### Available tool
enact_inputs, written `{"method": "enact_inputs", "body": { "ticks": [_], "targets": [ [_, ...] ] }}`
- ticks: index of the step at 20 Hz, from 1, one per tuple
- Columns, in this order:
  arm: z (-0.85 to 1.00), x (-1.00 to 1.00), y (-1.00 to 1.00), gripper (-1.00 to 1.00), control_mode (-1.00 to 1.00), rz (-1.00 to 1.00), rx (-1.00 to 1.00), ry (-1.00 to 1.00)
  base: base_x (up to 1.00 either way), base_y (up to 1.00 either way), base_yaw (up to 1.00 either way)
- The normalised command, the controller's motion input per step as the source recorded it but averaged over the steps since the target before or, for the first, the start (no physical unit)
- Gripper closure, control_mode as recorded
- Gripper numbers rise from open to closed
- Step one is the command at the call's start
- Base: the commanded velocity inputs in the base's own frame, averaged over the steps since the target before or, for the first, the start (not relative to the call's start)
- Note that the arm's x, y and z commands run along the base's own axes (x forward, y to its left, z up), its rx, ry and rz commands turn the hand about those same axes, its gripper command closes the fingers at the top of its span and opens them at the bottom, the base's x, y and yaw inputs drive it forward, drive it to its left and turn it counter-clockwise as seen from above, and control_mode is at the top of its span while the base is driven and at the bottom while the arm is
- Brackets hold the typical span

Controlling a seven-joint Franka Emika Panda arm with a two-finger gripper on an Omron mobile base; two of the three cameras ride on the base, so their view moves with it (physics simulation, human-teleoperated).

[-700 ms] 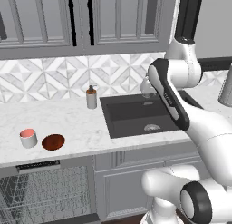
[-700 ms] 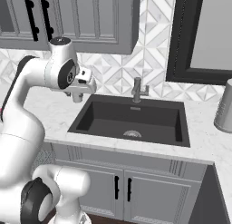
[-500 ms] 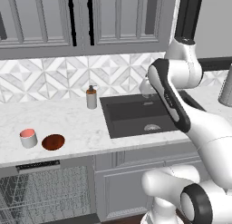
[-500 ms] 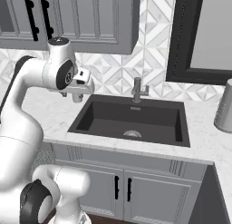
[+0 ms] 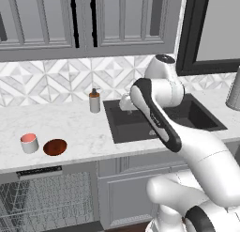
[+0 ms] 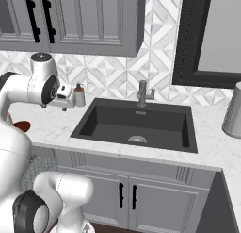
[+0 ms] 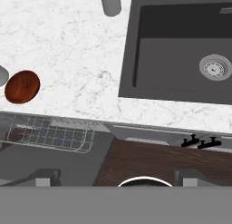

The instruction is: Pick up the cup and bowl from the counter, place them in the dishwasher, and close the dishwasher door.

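- The dishwasher (image 5: 44,203) sits nearest, under the left end of the surface, with its grey wire rack (image 7: 50,133) exposed. That suggests the dishwasher door is down, ready to take the dishes, though the door panel itself I cannot make out clearly.
- The end effector (image 7: 118,175) shows its two dark fingertips standing wide apart with nothing between them. It looks straight down from above the surface's front edge, by the sink's left side, presumably a high pose for surveying before it goes for a dish.
- On the white marble surface (image 5: 79,132), the bowl (image 5: 55,147) rests upright near the front edge, directly above the dishwasher, so it needs only a short carry down to the rack.
- The cup (image 5: 29,143) stands just beside the bowl on its left, salmon top up; both are well apart from the end effector.
- The dark sink (image 6: 136,126) lies right of the dishes, its drain (image 7: 215,67) visible.
- Farthest back, the soap dispenser (image 5: 94,101) stands by the sink's rear left corner, clear of any path to the dishes, against the patterned backsplash (image 5: 51,81).
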Motion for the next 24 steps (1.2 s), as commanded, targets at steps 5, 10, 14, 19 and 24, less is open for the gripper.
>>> {"method": "enact_inputs", "body": {
  "ticks": [5,10,14,19,24],
  "targets": [
    [-0.21,0.03,0.66,-1.00,-1.00,0.00,-0.05,0.05,0.00,0.00,0.00],
    [-0.17,0.10,0.56,-1.00,-1.00,0.00,-0.02,0.01,0.00,0.00,0.00],
    [-0.12,0.13,0.52,-1.00,-1.00,0.00,-0.02,0.01,0.00,0.00,0.00],
    [-0.28,0.13,0.75,-1.00,-1.00,0.00,0.00,0.01,0.00,0.00,0.00],
    [-0.50,0.06,0.69,-1.00,-1.00,0.00,0.04,0.00,0.00,0.00,0.00]
  ]
}}
